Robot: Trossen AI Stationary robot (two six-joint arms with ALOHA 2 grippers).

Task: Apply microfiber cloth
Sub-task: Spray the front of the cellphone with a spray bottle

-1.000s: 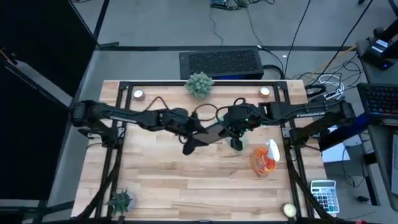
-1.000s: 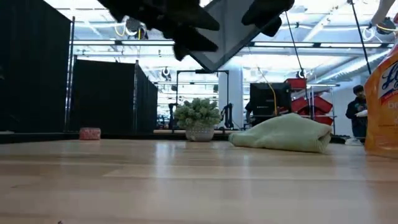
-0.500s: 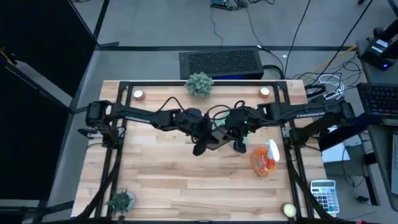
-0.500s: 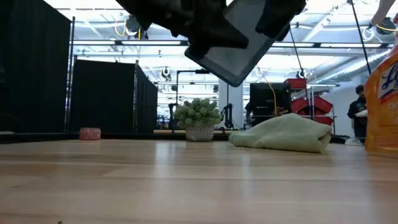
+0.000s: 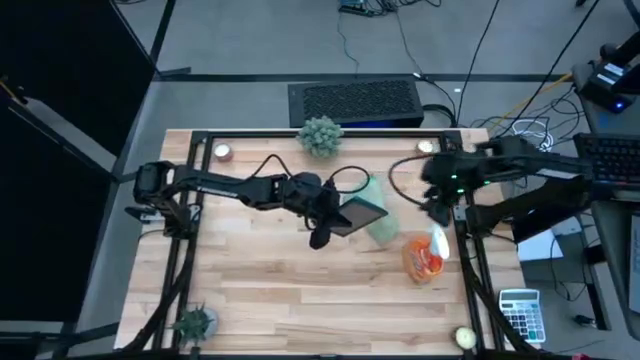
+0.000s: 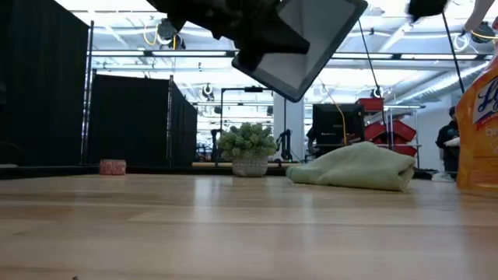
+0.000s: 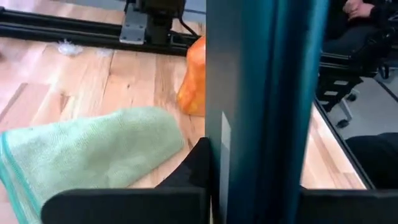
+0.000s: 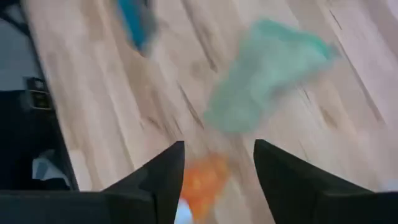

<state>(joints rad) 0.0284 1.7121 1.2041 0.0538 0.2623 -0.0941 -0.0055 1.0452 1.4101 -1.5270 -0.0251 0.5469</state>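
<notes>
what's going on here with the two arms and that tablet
The left gripper holds the tablet tilted in the air above the table. The right gripper is open and empty, off near the table's right edge. The cloth lies untouched on the table, next to the spray bottle.

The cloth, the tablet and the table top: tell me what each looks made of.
The microfiber cloth looks like soft pale green fabric; it slumps in rounded folds. The tablet, held up by the left hand, looks like glass in a dark frame, smooth and flat. The table top looks like light wood with visible planks.
</notes>
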